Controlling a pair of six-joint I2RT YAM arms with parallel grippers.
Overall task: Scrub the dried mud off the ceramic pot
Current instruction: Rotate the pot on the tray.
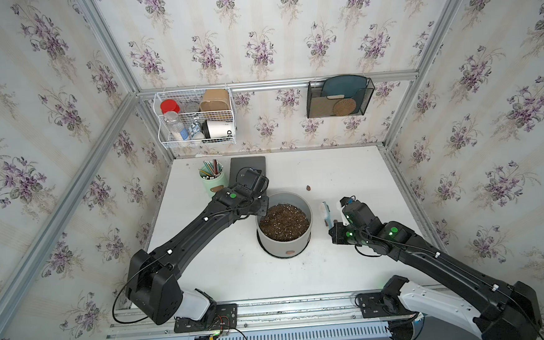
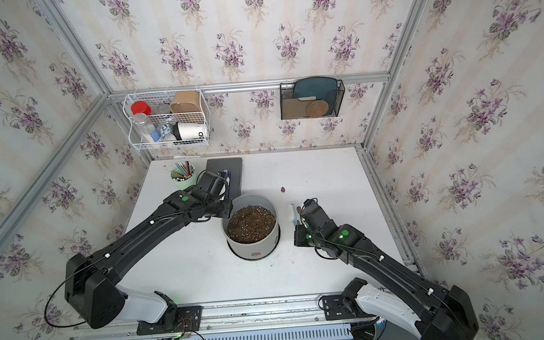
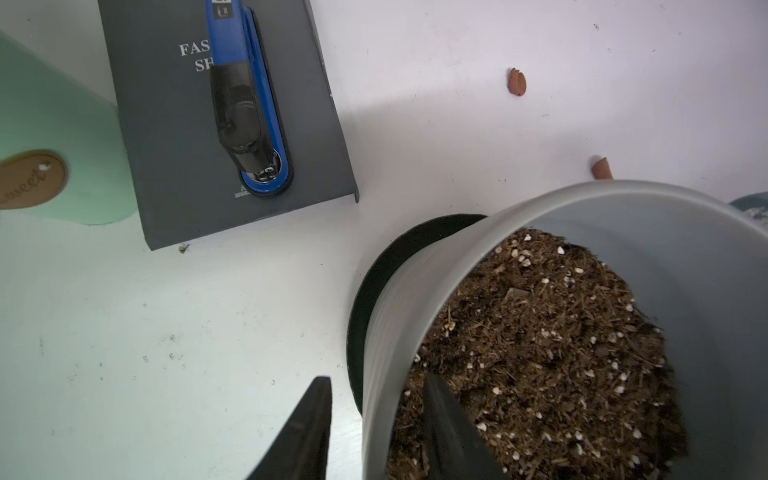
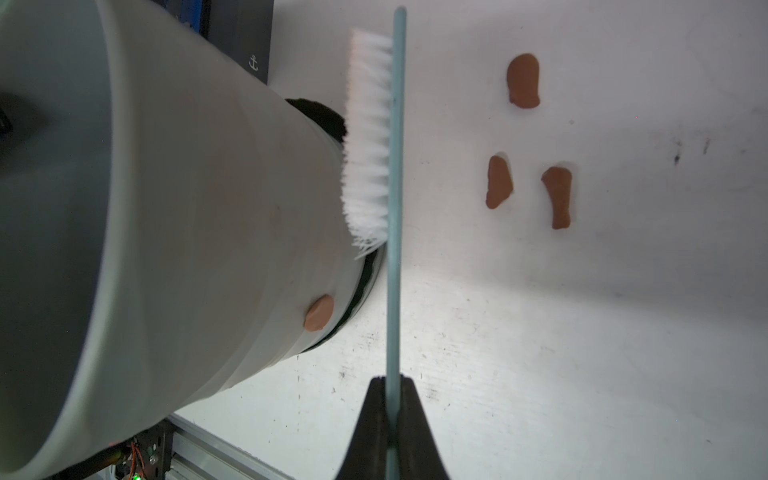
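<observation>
The light grey ceramic pot (image 1: 285, 247) (image 2: 252, 246), filled with speckled soil, stands on a dark saucer mid-table. One reddish-brown blob of dried mud (image 4: 319, 312) (image 1: 290, 251) sticks low on its wall. Three loose blobs (image 4: 498, 183) lie on the table beside it, another (image 1: 308, 188) farther back. My left gripper (image 3: 376, 378) (image 1: 262, 210) is open astride the pot's rim (image 3: 399, 332), one finger outside and one over the soil. My right gripper (image 4: 388, 378) (image 1: 332, 227) is shut on a pale blue brush (image 4: 370, 133) (image 1: 326, 211). Its white bristles face the pot's lower wall.
A mint green pencil cup (image 1: 214, 180) and a dark book (image 1: 247, 165) with a blue stapler (image 3: 249, 104) sit at the back left. A white wire basket (image 1: 196, 117) and a black mesh holder (image 1: 339, 97) hang on the back wall.
</observation>
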